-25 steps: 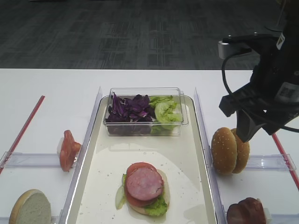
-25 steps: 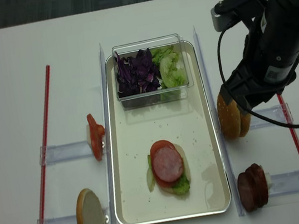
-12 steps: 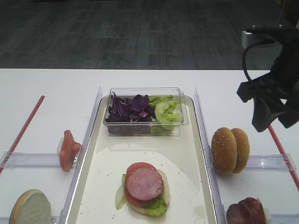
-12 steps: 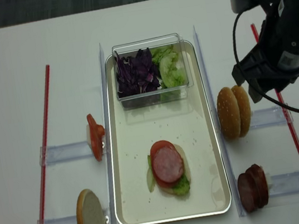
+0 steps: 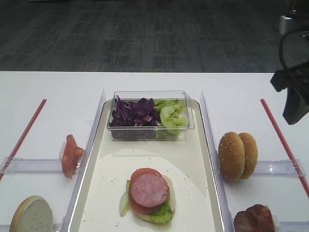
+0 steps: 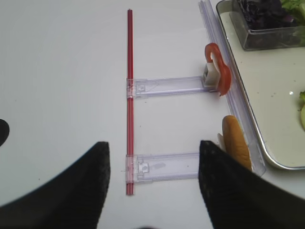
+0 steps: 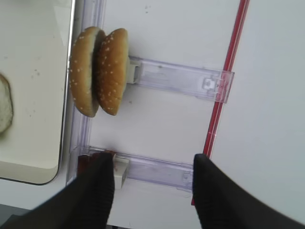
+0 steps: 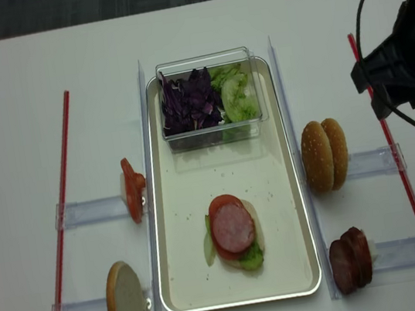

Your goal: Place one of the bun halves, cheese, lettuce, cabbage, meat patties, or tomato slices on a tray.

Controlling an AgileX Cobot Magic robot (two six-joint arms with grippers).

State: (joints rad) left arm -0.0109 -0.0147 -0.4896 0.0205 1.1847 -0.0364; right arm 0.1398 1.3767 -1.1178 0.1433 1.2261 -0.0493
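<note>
a: how is the right end effector [image 7: 151,191] seen?

b: its two black fingers [image 7: 97,191] are spread apart in the wrist view and nothing is held between them. it is raised over the white desk [image 8: 14,114] at the far right, beside a thin red strip [image 8: 397,166].

a: and the left end effector [image 6: 152,191]?

b: its dark fingers are also parted and empty, above a clear plastic rail [image 6: 167,86] and another red strip [image 6: 129,95] on the left side.

a: what lies nearest the right one?

b: two golden-brown sesame-topped bun halves [image 8: 325,155] are stood on edge, touching each other, against a clear rail just right of the large cream-white rectangular tray [image 8: 287,269]. nearer the front edge, dark reddish-brown round meat patties [image 8: 351,261] are stood on edge too.

a: what is found on the tray?

b: a stack is laid near its front: a pale bun base, green lettuce, a bright red tomato slice and a pinkish round meat slice [image 8: 232,228] on top. at the far end a small clear plastic box [image 8: 205,58] is set, with dark purple shredded cabbage [image 8: 187,100] on its left and pale green crinkled lettuce [image 8: 236,95] on its right.

a: left of the tray?

b: red tomato slices [image 8: 131,190] and a pale cut-faced bun half [image 8: 125,302] are propped against their rails.
</note>
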